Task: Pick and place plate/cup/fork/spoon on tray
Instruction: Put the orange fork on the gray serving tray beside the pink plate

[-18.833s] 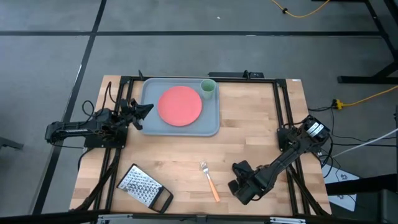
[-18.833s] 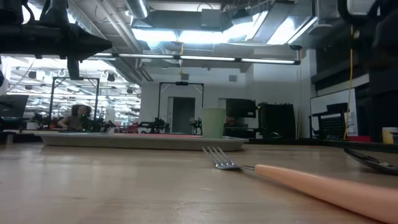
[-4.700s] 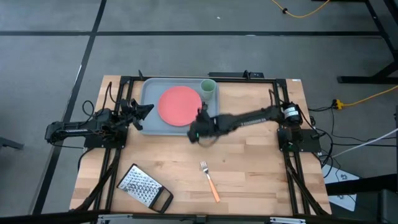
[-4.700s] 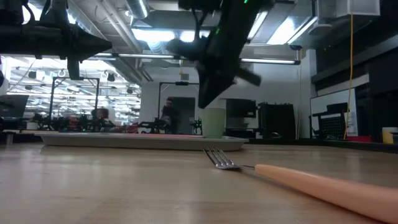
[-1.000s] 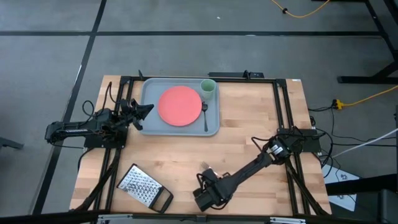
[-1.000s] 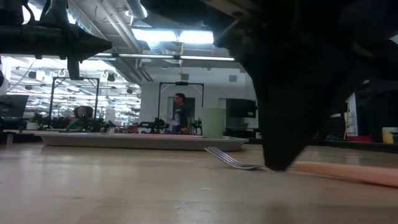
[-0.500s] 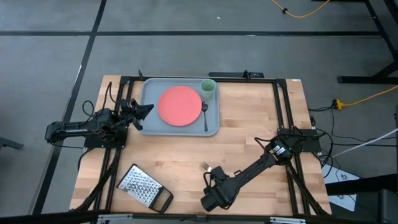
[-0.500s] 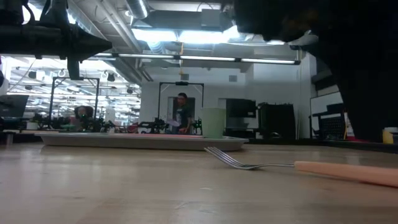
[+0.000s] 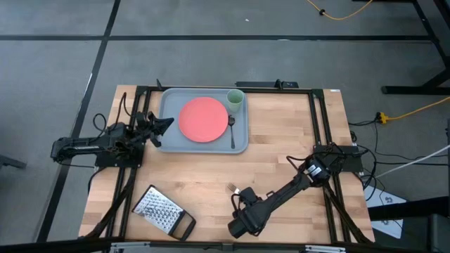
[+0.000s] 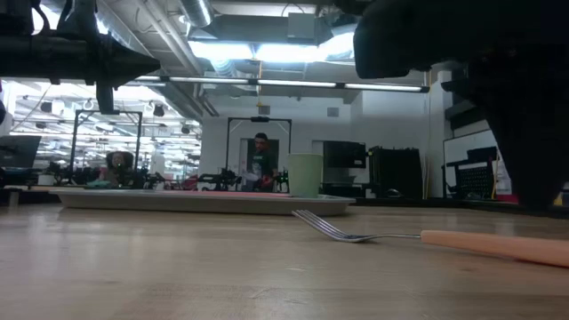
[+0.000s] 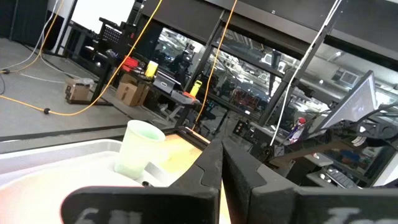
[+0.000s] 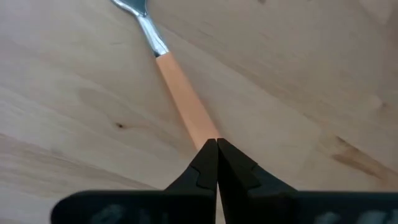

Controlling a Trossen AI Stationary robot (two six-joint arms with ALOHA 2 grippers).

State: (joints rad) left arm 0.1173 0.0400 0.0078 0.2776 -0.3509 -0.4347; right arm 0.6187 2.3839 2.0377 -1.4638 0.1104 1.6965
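The orange-handled fork [image 9: 231, 189] lies on the wood near the table's near edge, its tines [image 10: 313, 222] curving up off the surface. My right gripper [image 9: 241, 221] is shut above the fork's handle [image 12: 183, 99], which runs out from under its fingertips. At the far side, the grey-blue tray [image 9: 169, 105] holds the coral plate [image 9: 204, 118], the green cup [image 9: 235, 99] and the dark spoon [image 9: 232, 131]. My left gripper [image 9: 166, 124] waits shut at the tray's left rim, facing the cup [image 11: 138, 149]. My right gripper's shut fingertips [image 12: 205, 155] point down at the fork's orange handle [image 12: 200, 129], on the side away from the tines. The handle passes out of sight beneath them. I cannot tell whether they touch it. The fork lies flat on the table.
A metal grater with a black handle [image 9: 162, 213] lies at the near left. Bare wood stretches between the fork and the tray [image 10: 204, 203]. A person stands in the room far behind the table.
My right gripper has moved a little toward the table's right edge and up, from the fork's neck along its handle. The fork has turned from how it lay.
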